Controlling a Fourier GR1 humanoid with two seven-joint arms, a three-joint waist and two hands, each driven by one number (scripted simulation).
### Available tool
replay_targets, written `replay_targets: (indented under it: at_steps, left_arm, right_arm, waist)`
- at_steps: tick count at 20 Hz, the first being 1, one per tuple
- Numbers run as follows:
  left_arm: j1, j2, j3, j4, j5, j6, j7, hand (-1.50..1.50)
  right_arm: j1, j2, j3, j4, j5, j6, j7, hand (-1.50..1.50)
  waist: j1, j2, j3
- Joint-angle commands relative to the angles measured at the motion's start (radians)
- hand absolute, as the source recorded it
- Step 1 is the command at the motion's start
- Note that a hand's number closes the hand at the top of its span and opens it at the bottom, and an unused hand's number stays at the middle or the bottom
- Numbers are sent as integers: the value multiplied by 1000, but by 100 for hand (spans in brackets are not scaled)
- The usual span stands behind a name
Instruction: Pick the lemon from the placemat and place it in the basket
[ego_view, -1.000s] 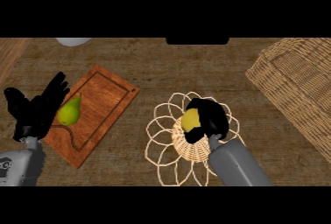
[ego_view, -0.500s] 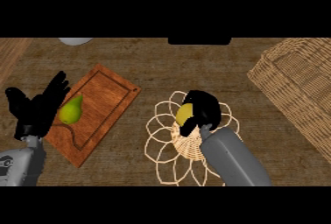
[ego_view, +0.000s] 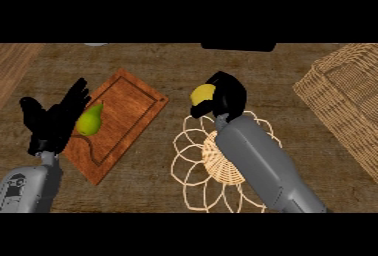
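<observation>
Head view: right hand (ego_view: 227, 99), fingers curled round the lemon (ego_view: 202, 94), over the placemat's (ego_view: 212, 167) far edge, mid-surface (ego_view: 148, 65). The lemon's visible part runs near-to-far; its tips are hidden. Basket (ego_view: 347, 100) at right edge, well apart. Left hand (ego_view: 53, 120) rests at left edge, fingers straight.

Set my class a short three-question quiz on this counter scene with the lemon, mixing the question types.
1. True or false: the lemon lies in the basket.
2. Which fruit lies on the wooden board? A pear, B banana, C apple.
3. Which hand holds the lemon?
Key: 1 false, it is outside the basket; 2 A; 3 the right hand, while the left hand rests open by the board.
</observation>
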Motion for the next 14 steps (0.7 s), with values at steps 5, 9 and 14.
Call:
replay_targets:
  at_steps: [5,9,14]
  left_arm:
    - [16,2,10,-30,2,9,15,0]
    - [-7,51,48,0,34,-33,39,0]
    - [56,17,33,-28,-2,15,24,0]
  right_arm:
    - [-226,3,45,13,125,-305,126,150]
    - [-357,3,50,72,258,-295,312,150]
    - [-400,3,-48,69,379,-174,383,150]
  waist:
    - [-16,-12,-2]
    - [-29,-16,-2]
    - [-63,-21,-1]
